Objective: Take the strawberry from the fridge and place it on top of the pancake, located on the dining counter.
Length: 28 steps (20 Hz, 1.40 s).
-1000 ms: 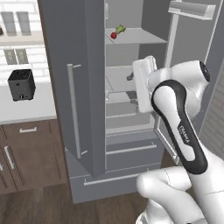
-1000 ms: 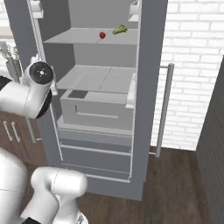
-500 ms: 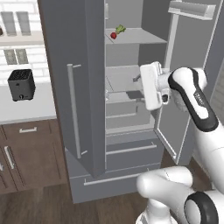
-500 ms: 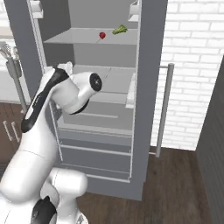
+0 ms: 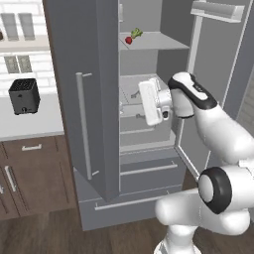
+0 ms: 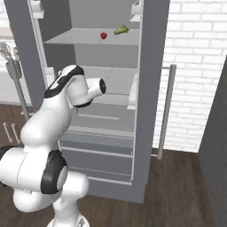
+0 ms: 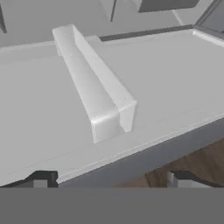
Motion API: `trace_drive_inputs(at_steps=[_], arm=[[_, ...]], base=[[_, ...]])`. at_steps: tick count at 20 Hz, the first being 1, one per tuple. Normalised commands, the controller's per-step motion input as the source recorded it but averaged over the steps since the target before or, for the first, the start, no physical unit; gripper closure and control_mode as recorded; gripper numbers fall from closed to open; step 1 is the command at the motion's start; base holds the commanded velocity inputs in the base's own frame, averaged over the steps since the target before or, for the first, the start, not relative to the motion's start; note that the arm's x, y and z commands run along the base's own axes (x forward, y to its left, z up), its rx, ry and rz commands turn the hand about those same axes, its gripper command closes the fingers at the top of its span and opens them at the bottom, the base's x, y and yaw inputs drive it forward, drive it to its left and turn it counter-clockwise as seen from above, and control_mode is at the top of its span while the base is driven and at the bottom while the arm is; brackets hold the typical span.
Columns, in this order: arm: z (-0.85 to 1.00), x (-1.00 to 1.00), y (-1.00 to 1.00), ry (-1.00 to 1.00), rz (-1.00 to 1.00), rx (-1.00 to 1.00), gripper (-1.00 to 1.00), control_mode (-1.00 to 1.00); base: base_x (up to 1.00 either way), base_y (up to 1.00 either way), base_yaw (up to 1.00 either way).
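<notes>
Wide-open and empty, the gripper (image 7: pixel 107 180) faces the inner side of the fridge's left door, fingertips (image 7: pixel 41 179) apart near the door's edge. Up on the fridge's top shelf, well above the hand, the strawberry (image 5: pixel 129 40) lies just beside a small green vegetable (image 6: pixel 121 30).

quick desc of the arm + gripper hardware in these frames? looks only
Glossy white arm of rounded segments, with dark grey to black bands and round caps at the joints. The hand is a flat white block; the gripper has two small dark fingertips with lighter grey pads. No cables show; no markings are readable.
</notes>
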Motion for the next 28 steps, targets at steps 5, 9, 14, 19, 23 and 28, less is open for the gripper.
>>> trace_drive_inputs(at_steps=[5, 9, 14, 19, 23, 28], arm=[[-0.23, 0.64, 0.34, -0.14, 0.09, 0.00, -1.00, -1.00], [-0.06, 0.21, 0.11, -0.04, 0.00, -0.01, -1.00, -1.00], [0.00, 0.00, 0.51, 0.00, 0.00, -0.01, -1.00, -1.00], [0.00, -0.01, 0.72, -0.02, 0.00, -0.03, -1.00, -1.00], [-0.01, -0.21, 0.81, 0.00, 0.00, 0.00, -1.00, -1.00], [-0.04, -0.30, 0.93, 0.00, 0.00, 0.00, -1.00, -1.00]], base=[[0.00, 0.00, 0.00], [0.00, 0.00, 0.00], [0.00, 0.00, 0.00], [0.00, 0.00, 0.00], [0.00, 0.00, 0.00], [0.00, 0.00, 0.00]])
